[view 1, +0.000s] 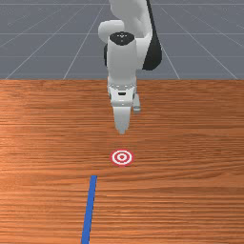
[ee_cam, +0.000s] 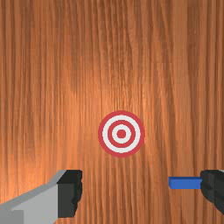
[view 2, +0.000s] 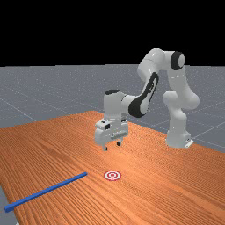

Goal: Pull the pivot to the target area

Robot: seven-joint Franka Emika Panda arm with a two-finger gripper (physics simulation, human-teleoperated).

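In the far view my gripper (view 2: 112, 146) hangs above the table, its two fingers wide apart with nothing between them. A round red-and-white target (view 2: 112, 175) lies flat on the wood below it. The front view has the target (view 1: 122, 157) nearer the camera than the hand. A long, thin blue bar (view 1: 89, 209) lies to the front view's left of the target, its near end at the picture's edge. In the wrist view the gripper (ee_cam: 142, 192) is spread, the target (ee_cam: 121, 134) shows whole, and one finger partly hides the bar's end (ee_cam: 184, 183).
The orange-brown table (view 2: 154, 189) spreads around the target and bar. Its edge runs close to the bar's near end at the far view's left. The arm's base (view 2: 178, 136) stands at the far view's right.
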